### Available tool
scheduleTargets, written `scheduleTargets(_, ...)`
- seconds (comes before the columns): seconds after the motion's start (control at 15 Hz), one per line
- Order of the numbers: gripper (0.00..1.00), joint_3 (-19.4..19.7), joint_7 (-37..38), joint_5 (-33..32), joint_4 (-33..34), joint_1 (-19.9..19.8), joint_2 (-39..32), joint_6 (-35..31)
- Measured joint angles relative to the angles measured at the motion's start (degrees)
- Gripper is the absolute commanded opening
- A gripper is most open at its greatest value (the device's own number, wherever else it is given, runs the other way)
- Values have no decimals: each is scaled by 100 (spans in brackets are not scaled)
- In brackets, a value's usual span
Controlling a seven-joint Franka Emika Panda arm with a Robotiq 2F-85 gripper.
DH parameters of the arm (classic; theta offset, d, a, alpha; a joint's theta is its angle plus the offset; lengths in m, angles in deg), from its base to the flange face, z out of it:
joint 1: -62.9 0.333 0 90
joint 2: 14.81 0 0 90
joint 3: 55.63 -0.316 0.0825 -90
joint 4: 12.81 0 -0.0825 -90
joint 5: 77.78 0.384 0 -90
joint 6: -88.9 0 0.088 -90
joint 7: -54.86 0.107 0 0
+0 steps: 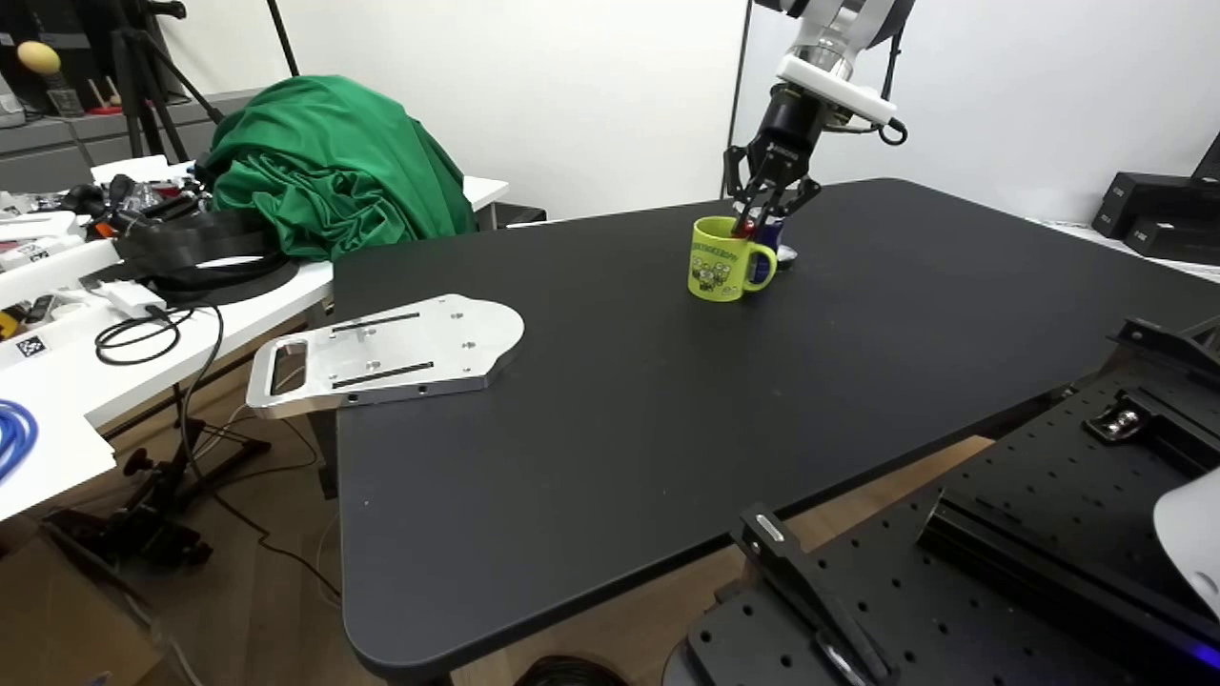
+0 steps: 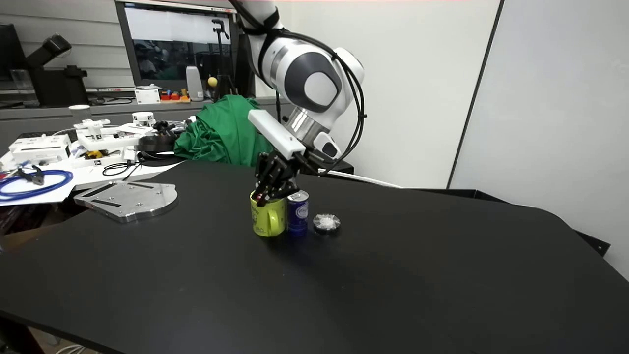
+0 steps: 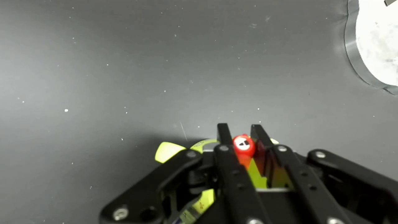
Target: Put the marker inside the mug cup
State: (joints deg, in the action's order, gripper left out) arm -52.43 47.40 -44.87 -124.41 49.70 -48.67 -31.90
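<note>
Jaws pinched together on the marker (image 3: 244,147), and it is seen best in the wrist view: the red end, marked with a white disc and a black figure, is held between the 2 dark fingers (image 3: 224,133) of the gripper (image 3: 241,132), and the gap is all but filled by it. Directly below the jaws the mug cup (image 1: 715,272) is stood upright, and in both exterior views the fingers are set right at its mouth. So the marker is held at rim level, between the jaws; how far it is sunk into the mug cup cannot be told, as its lower part is hidden.

Under the jaws, the yellow-green wall is seen with its dark print. Just beside the mug cup, close to the jaws and lower, a blue can (image 2: 297,214) is stood upright; whether the 2 are touching cannot be made out. Past that, farther from the jaws, a low round object (image 2: 327,222) with a pale, crinkled top is seen. All 3 are borne by the black table (image 1: 572,448) below the jaws. Well apart from the jaws, a silver metal plate (image 1: 410,353) is laid partly over the table's edge, and a green cloth (image 1: 334,171) is heaped beyond. Above the jaws, the white and grey arm (image 2: 309,83) is angled downward.
</note>
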Motion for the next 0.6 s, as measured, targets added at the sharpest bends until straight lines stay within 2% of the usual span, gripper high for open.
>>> scheduleTargets(0.6,5,-26,213,187,194,0,71,444)
